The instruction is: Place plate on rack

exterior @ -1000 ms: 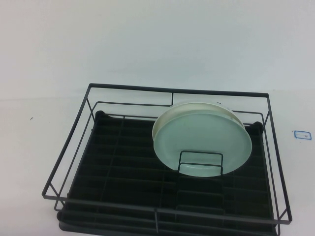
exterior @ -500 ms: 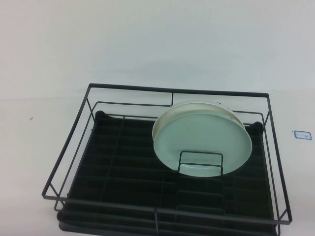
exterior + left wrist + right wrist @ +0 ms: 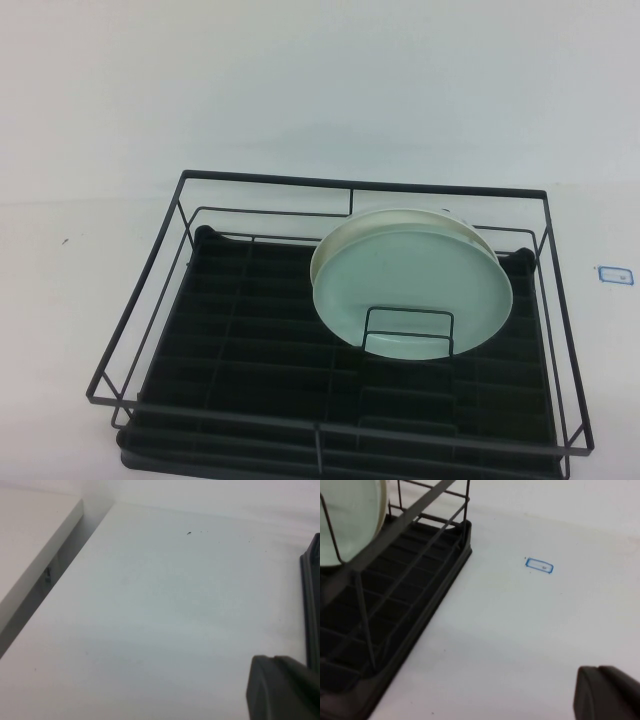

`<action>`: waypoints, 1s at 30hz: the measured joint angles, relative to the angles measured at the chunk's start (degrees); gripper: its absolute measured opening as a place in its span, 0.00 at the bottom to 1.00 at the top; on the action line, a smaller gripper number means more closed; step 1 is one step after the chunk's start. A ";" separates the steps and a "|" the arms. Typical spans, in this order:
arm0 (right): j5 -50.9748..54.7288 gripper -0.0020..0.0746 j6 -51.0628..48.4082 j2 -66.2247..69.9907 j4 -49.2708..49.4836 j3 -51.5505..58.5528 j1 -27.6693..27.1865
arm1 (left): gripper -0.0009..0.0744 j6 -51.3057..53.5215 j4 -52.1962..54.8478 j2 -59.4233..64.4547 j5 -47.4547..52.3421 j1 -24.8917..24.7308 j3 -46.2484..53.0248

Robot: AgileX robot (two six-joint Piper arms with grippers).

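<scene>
The pale mint-green plate [image 3: 410,290] stands tilted on edge inside the black wire rack [image 3: 270,180], in its right half, leaning behind the small wire loop divider [image 3: 407,312]. A cream rim [image 3: 445,216] shows just behind the plate's top edge. The plate [image 3: 350,520] and the rack's corner [image 3: 420,605] also show in the right wrist view. My left gripper [image 3: 274,658] is shut and empty over bare table left of the rack. My right gripper [image 3: 598,669] is shut and empty over bare table right of the rack. Neither gripper shows in the high view.
A small blue-outlined label [image 3: 614,273] lies on the white table right of the rack; it also shows in the right wrist view [image 3: 539,566]. The rack's edge [image 3: 311,600] shows in the left wrist view. A gap at the table's edge [image 3: 45,570] runs at the far left.
</scene>
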 joint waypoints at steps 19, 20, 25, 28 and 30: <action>0.00 0.02 -3.08 0.00 -0.44 0.00 0.00 | 0.01 0.00 0.00 0.00 0.00 0.00 0.00; 0.00 0.02 -3.08 0.00 -0.44 0.00 0.00 | 0.01 0.00 0.00 0.00 0.00 0.00 0.00; 0.00 0.02 -3.08 0.00 -0.44 0.00 0.00 | 0.01 0.00 0.00 0.00 0.00 0.00 0.00; 0.00 0.02 -3.08 0.00 -0.44 0.00 0.00 | 0.01 0.00 0.00 0.00 0.00 0.00 0.00; 0.00 0.02 -3.08 0.00 -0.44 0.00 0.00 | 0.01 0.00 0.00 0.00 0.00 0.00 0.00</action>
